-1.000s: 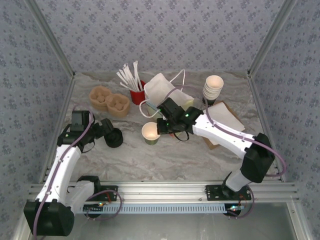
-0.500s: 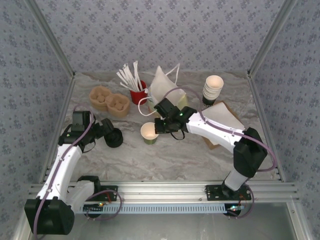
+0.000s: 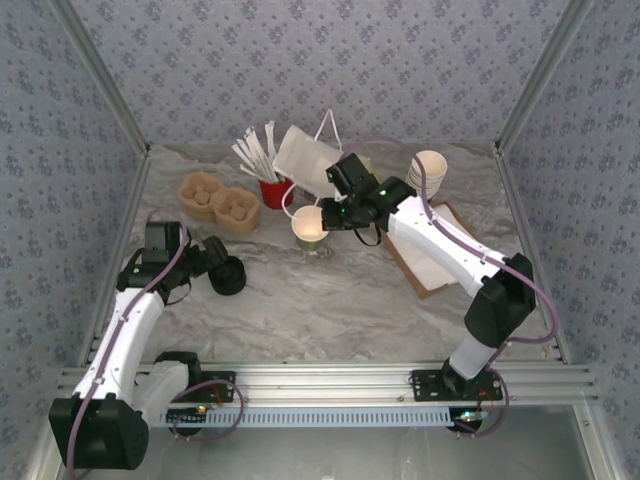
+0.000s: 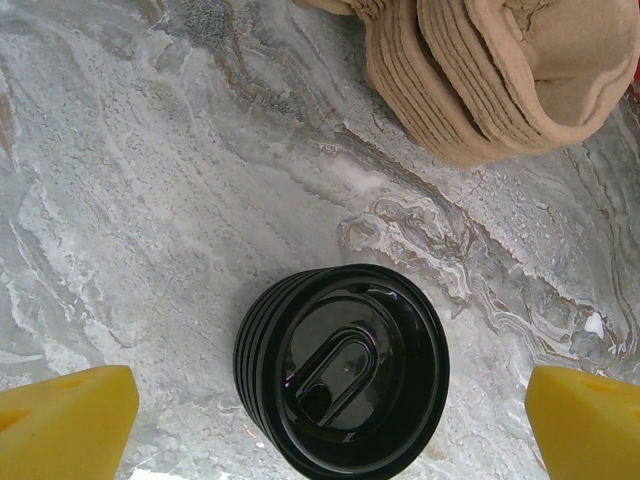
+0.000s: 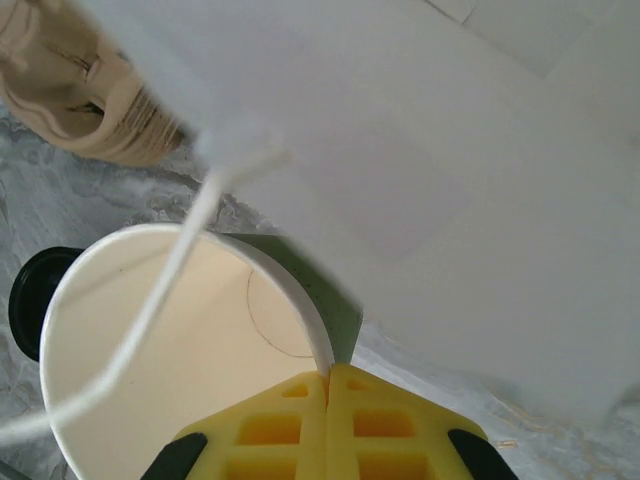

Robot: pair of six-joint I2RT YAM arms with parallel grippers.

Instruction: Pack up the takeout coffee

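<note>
The takeout coffee is an olive-green paper cup point(image 3: 311, 228) with its cream inside showing from above. My right gripper point(image 3: 335, 215) is shut on its rim. In the right wrist view the yellow fingers point(image 5: 270, 430) pinch the cup's wall point(image 5: 150, 340) right against the white gift bag point(image 5: 400, 150), and a bag cord crosses the cup's mouth. The bag point(image 3: 305, 160) leans at the back of the table. My left gripper point(image 3: 205, 258) stands open over a stack of black lids point(image 4: 340, 370), with its fingertips point(image 4: 65, 415) wide on either side.
Tan pulp cup carriers point(image 3: 218, 200) lie at the back left, and a red cup of white sticks point(image 3: 270, 185) stands beside the bag. A stack of white paper cups point(image 3: 428, 175) stands at the back right, with brown and white paper point(image 3: 440, 250) flat on the right.
My right arm has carried the green cup away from the table's middle toward the back, up against the gift bag, which has shifted and tilted. The left arm has not moved.
</note>
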